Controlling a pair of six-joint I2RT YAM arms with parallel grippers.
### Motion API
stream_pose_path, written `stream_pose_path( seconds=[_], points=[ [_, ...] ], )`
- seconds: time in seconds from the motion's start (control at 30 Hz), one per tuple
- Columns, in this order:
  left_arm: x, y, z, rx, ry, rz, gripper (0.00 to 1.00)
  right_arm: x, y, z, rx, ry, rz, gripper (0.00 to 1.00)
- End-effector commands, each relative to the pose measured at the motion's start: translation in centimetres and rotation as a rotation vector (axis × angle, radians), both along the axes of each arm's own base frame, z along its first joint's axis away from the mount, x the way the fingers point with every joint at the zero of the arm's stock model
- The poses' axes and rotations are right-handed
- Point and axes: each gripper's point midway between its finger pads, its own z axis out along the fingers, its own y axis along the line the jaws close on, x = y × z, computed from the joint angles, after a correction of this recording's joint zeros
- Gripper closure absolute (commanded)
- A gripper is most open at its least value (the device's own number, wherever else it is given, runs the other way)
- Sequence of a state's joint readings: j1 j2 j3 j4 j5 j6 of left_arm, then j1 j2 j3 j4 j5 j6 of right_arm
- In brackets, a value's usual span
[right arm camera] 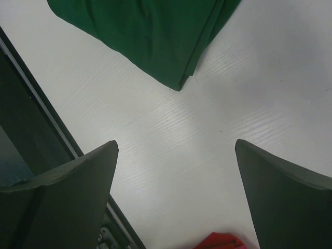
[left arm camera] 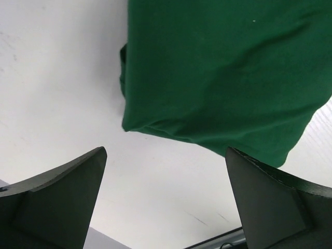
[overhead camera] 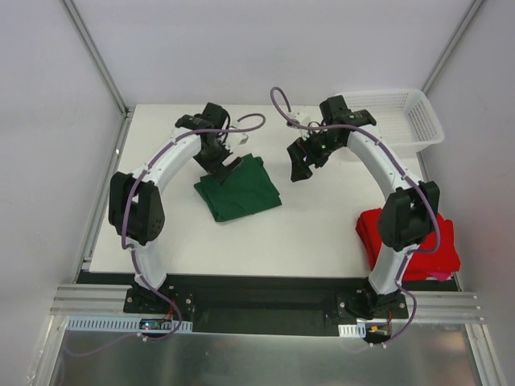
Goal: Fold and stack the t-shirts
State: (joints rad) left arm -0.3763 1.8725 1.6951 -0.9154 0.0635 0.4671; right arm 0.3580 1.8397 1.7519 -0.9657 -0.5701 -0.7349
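Observation:
A dark green t-shirt (overhead camera: 239, 190) lies folded into a rough square in the middle of the white table (overhead camera: 306, 233). My left gripper (overhead camera: 227, 166) hovers over its far left corner, open and holding nothing. In the left wrist view the green t-shirt (left arm camera: 218, 78) fills the top right, beyond the open left gripper (left arm camera: 166, 151). My right gripper (overhead camera: 301, 166) hangs open just right of the shirt, over bare table. Its wrist view shows the right gripper (right arm camera: 176, 142) empty and a corner of the green t-shirt (right arm camera: 150, 31). A bright red t-shirt (overhead camera: 441, 245) lies folded at the near right, partly behind the right arm.
A white mesh basket (overhead camera: 406, 121) stands at the far right corner of the table. Grey walls and metal frame posts close in the left, back and right sides. A dark rail (overhead camera: 257, 301) runs along the near edge between the arm bases.

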Motion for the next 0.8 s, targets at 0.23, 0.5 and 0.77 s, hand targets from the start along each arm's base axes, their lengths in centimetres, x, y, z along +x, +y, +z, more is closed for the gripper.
stream_pose_path(
  seconds=[0.23,0.5,0.77],
  points=[
    [-6.4,2.0,-1.0,0.127,-0.103,-0.108,0.01,3.4,1.5,0.4,0.004,-0.06,0.017,0.0],
    [-5.7,2.1,-0.8,0.127,-0.168,-0.087,0.01,2.5,1.7,0.0,0.031,-0.022,0.027,0.0],
    [-4.8,0.1,-1.6,0.061,-0.206,-0.118,0.01,4.1,2.8,-1.7,0.076,0.081,-0.067,0.0]
  ],
)
